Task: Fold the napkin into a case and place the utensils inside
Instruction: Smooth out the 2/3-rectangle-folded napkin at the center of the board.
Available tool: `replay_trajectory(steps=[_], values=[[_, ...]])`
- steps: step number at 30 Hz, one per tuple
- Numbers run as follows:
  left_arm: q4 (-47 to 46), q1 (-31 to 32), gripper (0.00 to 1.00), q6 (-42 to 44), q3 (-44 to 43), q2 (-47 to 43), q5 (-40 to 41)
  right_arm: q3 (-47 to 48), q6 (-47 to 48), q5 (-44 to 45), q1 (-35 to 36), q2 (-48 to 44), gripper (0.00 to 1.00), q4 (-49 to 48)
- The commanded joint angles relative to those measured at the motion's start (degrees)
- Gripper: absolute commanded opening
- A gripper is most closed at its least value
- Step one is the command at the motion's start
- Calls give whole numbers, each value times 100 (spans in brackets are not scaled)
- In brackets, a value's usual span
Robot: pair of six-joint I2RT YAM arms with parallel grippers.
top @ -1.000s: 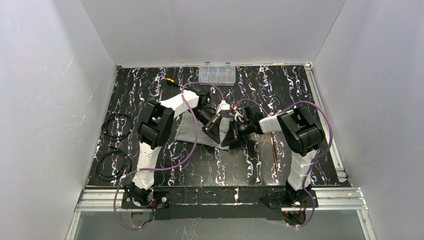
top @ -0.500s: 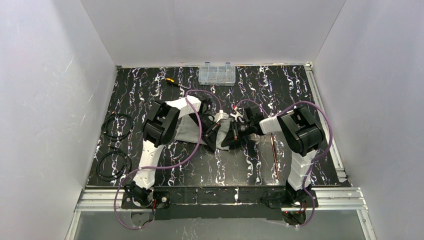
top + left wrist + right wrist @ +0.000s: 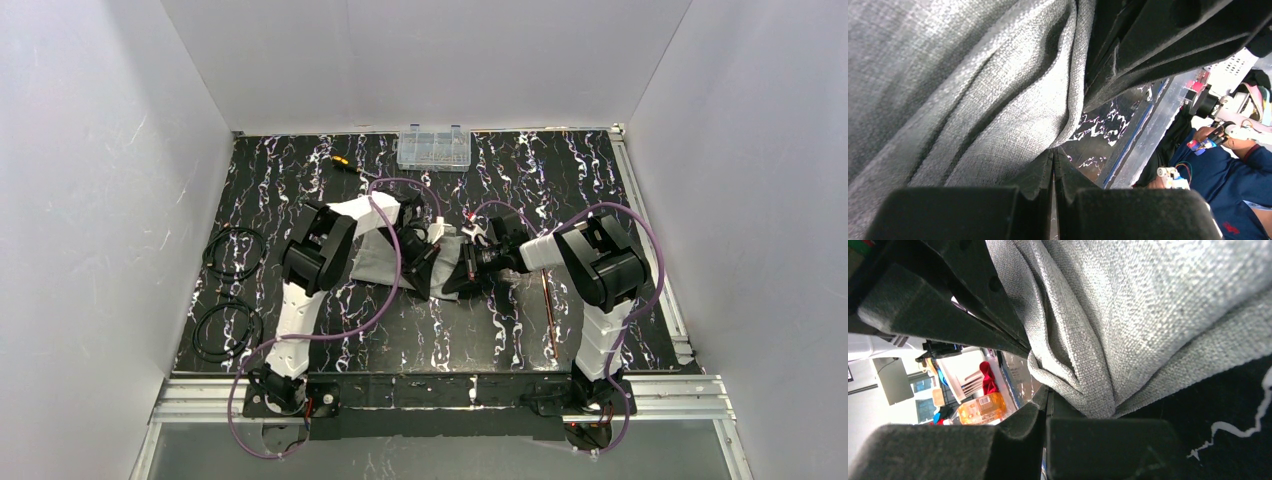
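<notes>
Both arms bunched over the cloth, mid-table

So on the black, white-veined marble-look table [image 3: 500, 335] the big light-grey fabric napkin [image 3: 372, 262] sits around the middle, a bit toward the left edge, rumpled under the arms. Left end effector [image 3: 1053, 152] is clenched on a napkin fold, and the right end effector [image 3: 1047, 394] is clamped on a fold too, the two nearly touching. Clear plastic compartment box [image 3: 433, 148] sits at the far edge. The thin copper-brown metal utensils [image 3: 547, 300] lie on bare table toward the right edge, apart from the napkin.
</notes>
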State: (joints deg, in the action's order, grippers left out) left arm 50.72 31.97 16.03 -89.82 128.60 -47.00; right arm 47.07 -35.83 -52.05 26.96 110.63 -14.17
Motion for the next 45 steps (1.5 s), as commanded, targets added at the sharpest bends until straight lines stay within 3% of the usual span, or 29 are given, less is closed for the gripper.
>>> replay_trajectory(steps=[1,8,21,35,45], values=[[127,-329,0,132,-45,-86,-100,-101,66,108,-17,-15,2,24],[1595,-771,0,775,-685,595,-1280,-93,104,142,-16,20,1,86],[1336,-826,0,1520,-286,-205,505,26,209,202,-23,47,1,292],[2279,-1463,0,2297,-662,45,624,0,248,233,-35,13,1,367],[2329,-1895,0,2462,-544,14,1078,-31,234,241,-41,4,1,354]])
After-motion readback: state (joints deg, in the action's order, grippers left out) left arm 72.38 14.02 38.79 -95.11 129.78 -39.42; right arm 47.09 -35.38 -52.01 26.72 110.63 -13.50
